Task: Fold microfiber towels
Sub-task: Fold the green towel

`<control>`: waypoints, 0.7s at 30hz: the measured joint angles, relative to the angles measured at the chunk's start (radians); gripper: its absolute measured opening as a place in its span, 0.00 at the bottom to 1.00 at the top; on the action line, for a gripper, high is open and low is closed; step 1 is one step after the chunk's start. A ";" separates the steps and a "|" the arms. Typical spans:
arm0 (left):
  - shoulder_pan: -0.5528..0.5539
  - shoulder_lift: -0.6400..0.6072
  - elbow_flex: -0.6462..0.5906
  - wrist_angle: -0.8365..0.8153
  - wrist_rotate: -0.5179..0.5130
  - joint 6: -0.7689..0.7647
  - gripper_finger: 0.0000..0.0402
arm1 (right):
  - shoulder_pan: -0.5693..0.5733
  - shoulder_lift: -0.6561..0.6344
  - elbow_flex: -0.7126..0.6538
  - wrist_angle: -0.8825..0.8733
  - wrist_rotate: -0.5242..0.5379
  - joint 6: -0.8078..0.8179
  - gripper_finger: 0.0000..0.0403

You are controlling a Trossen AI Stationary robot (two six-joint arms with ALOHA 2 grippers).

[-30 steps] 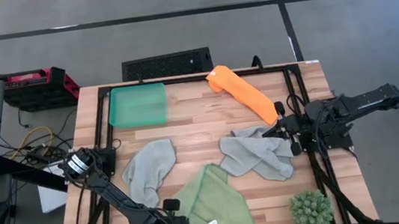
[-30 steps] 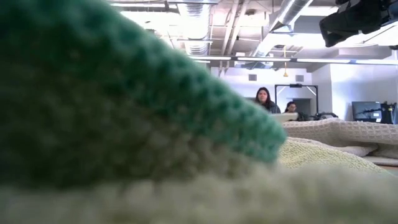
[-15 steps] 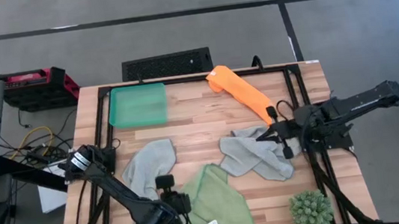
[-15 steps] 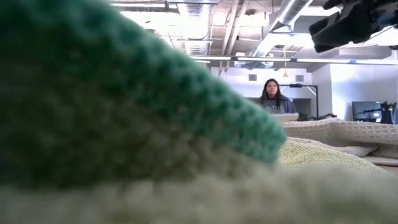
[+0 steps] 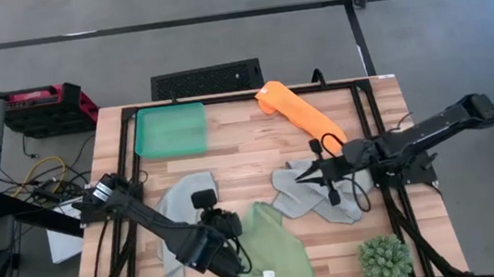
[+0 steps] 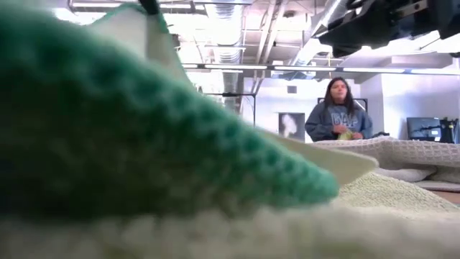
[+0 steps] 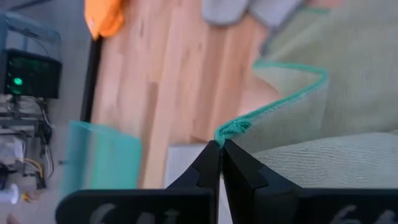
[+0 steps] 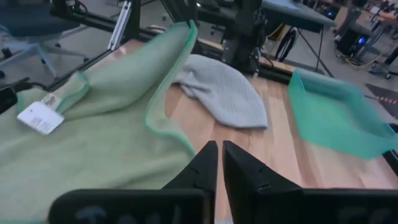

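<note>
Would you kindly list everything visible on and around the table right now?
Green towel: one, light green, white tag, near edge, corner pinched and lifted.
Grey towels: two, pale grey; one left of centre, one right of centre.
Orange towel: one, far right.
Tray: one, green, far left corner.
Plant ball: one, green, near right corner.
Person: one, in the room behind.
Left tool: shut on green towel.
Right tool: slightly open, above right grey towel.
</note>
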 joint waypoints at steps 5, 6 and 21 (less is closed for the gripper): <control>0.028 0.000 0.055 0.001 -0.048 0.060 0.00 | 0.000 0.093 0.000 0.098 0.000 0.000 0.18; 0.034 0.000 0.066 0.001 -0.056 0.073 0.00 | 0.000 0.110 0.001 0.114 0.000 0.000 0.19; 0.158 0.000 0.132 0.082 -0.088 0.340 0.00 | 0.000 0.360 0.151 0.142 -0.008 0.031 0.35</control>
